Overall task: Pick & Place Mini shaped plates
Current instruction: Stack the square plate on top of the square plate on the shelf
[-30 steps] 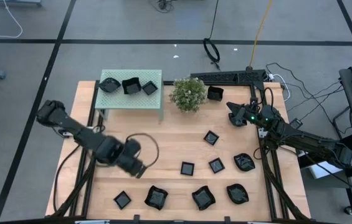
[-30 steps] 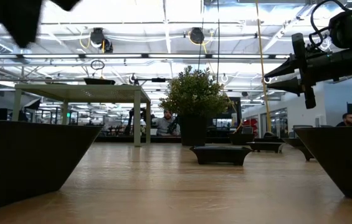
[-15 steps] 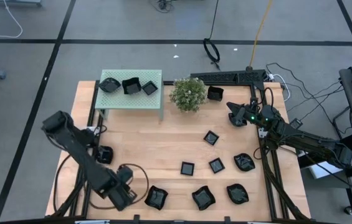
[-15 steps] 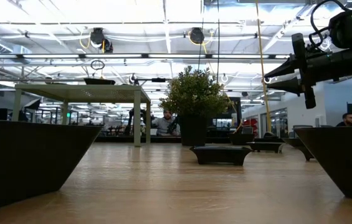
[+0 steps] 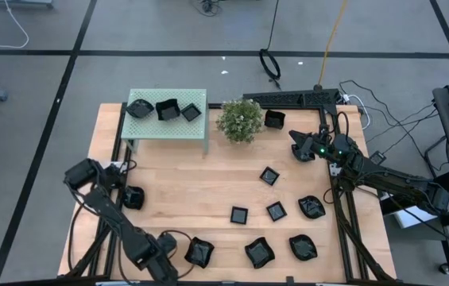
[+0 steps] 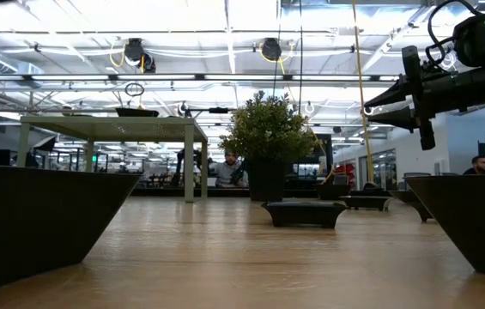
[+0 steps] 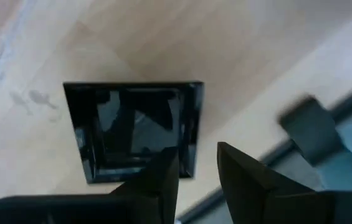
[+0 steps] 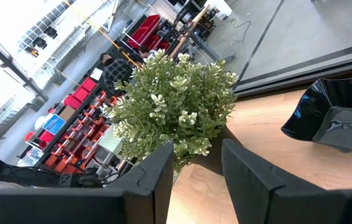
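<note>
Several small glossy black plates lie flat on the wooden table (image 5: 208, 187): square ones (image 5: 239, 214) and wavy-rimmed ones (image 5: 259, 253). Three more sit on the green stand (image 5: 168, 131). My left gripper (image 5: 163, 260) is at the near-left corner, covering a square plate there in the high view. In the left wrist view this square plate (image 7: 132, 127) lies flat just beyond my open left gripper (image 7: 197, 168), whose fingertips hang over its edge. My right gripper (image 5: 297, 148) is open and raised beside the potted plant (image 5: 240, 119), empty.
The potted plant (image 8: 176, 106) stands at the far middle with a plate (image 8: 337, 118) beside it. The table's near edge and a dark frame rail (image 7: 306, 124) are close to my left gripper. A wavy plate (image 5: 199, 252) lies just right of it. Bare wood shows at the table's middle.
My left arm has swung from the table's left-middle toward the near edge and now hangs over the square plate at the near-left corner, hiding it from above. My right arm has kept still. No plate has moved.
</note>
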Controlling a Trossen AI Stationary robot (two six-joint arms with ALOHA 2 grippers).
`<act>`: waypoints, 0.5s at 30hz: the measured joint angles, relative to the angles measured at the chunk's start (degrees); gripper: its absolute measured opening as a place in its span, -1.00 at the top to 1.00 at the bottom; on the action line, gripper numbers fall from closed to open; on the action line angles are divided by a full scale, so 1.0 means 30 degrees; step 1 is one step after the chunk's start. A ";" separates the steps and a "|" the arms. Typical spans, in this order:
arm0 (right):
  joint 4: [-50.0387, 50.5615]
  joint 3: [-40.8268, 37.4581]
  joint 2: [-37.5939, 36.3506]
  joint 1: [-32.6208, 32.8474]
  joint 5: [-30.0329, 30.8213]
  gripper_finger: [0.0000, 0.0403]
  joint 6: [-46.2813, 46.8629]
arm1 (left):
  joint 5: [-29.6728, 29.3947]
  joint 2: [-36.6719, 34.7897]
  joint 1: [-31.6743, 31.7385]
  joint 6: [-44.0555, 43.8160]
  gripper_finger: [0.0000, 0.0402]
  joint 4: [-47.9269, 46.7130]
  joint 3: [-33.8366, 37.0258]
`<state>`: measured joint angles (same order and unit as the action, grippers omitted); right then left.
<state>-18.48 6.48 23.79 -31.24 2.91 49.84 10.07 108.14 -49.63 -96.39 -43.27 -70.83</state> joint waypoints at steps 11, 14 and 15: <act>-0.0004 0.0000 0.0005 0.0000 0.0003 0.39 0.0000 | -0.0353 0.0992 0.0308 0.0159 0.48 0.0383 -0.0066; -0.0004 0.0000 0.0000 0.0004 0.0003 0.39 -0.0004 | -0.0503 0.0796 0.0506 0.0990 0.64 0.0483 -0.0035; -0.0007 0.0000 0.0000 0.0001 0.0000 0.39 -0.0006 | -0.0495 0.0739 0.0622 0.1271 0.71 0.0535 -0.0023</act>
<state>-18.50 6.48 23.79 -31.24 2.91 49.83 8.58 110.36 -47.76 -92.57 -41.66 -70.90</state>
